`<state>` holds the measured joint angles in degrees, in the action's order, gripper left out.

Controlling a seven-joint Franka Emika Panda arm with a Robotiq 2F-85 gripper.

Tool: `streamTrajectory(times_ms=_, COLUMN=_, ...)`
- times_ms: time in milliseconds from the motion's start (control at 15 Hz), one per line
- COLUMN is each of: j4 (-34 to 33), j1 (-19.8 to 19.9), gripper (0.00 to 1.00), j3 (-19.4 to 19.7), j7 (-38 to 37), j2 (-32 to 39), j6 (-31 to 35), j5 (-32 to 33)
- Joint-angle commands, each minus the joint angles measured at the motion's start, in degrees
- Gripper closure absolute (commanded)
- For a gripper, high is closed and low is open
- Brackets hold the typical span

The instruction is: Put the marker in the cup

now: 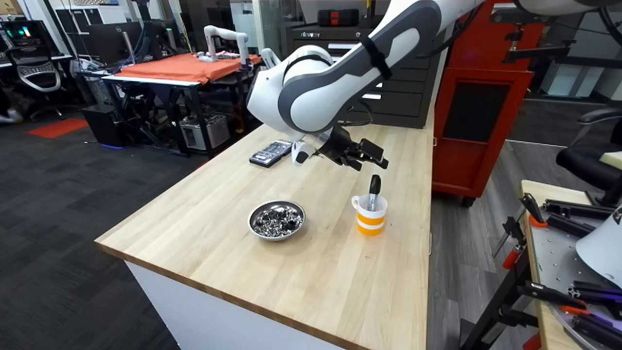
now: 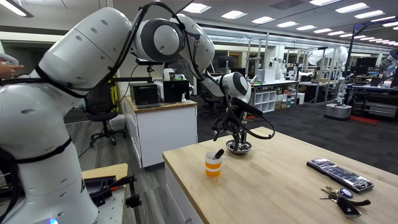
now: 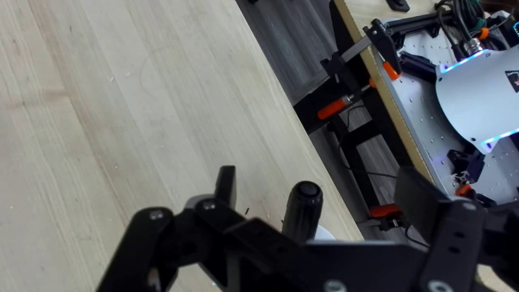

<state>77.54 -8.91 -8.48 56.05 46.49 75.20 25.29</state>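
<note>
Claw (image 3: 318, 182) is spread wide, nothing gripped. Wrist view: my two fingers stand well apart, and the marker (image 3: 303, 209) shows cap-up in the gap between them, its lower part hidden behind my linkage. Wood tabletop (image 3: 113, 121) fills the left; off its edge, an orange-handled clamp (image 3: 333, 107) and my white base (image 3: 478, 95).

In an exterior view my tips show above the striped mug (image 1: 371, 224), clear of the marker. Marker's inside the mug, tilted slightly, black cap above the rim, grey barrel down inside. Mug sits upright, white with orange bands. Metal bowl (image 1: 277, 238) of small shiny and black bits stands near it, on the handle side. Flat dark case (image 1: 270, 153) lies farther back; dark drawer chest (image 1: 398, 101) at the far end.

In an exterior view the marker leans toward the mug's handle. Claw and bowl overlap; can't call the depth between them. Keys (image 2: 330, 190) with a round blue tag (image 2: 346, 193) and a black fob-like piece (image 2: 347, 207) lie near the case.
</note>
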Motion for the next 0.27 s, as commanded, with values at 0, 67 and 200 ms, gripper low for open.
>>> streamTrajectory(times_ms=0, j4=-0.35, j1=0.16, gripper=0.0, j3=0.09, j7=0.02, j2=-0.06, j6=-0.14, j5=-0.31)
streamTrajectory(times_ms=67, j4=-0.36, j1=0.34, gripper=0.0, j3=0.1, j7=0.02, j2=-0.25, j6=-0.13, j5=-0.44)
streamTrajectory(times_ms=200, j4=-0.36, j1=0.4, gripper=0.0, j3=0.1, j7=0.01, j2=-0.43, j6=-0.13, j5=-0.54)
